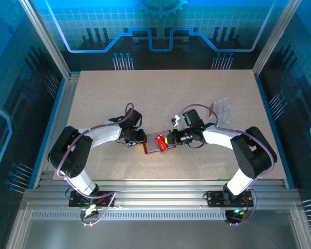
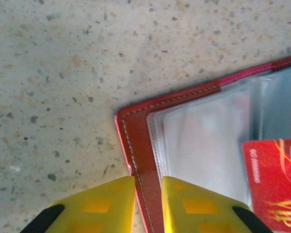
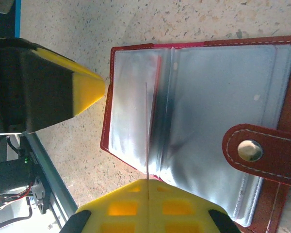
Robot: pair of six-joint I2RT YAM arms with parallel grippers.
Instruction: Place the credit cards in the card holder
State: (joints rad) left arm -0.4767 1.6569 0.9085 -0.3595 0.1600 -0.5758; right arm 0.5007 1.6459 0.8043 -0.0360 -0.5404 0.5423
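The card holder (image 1: 154, 146), a red wallet, lies open in the middle of the table with its clear pockets (image 3: 203, 97) facing up and its clasp tab (image 3: 262, 153) out to one side. My left gripper (image 2: 149, 180) is part open at the wallet's red stitched edge (image 2: 136, 141), one yellow finger on each side. My right gripper (image 3: 148, 183) is shut on a thin red credit card (image 3: 147, 136), seen edge-on above the pockets. In the left wrist view this card (image 2: 276, 184) is red with gold "VIP" lettering. From above, the two grippers (image 1: 141, 139) (image 1: 174, 138) face each other across the wallet.
A clear plastic bag (image 1: 221, 109) lies on the table behind the right arm. The left gripper's yellow fingertip (image 3: 85, 92) sits at the wallet's corner in the right wrist view. Speckled tabletop (image 1: 160, 93) stretches bare beyond the wallet.
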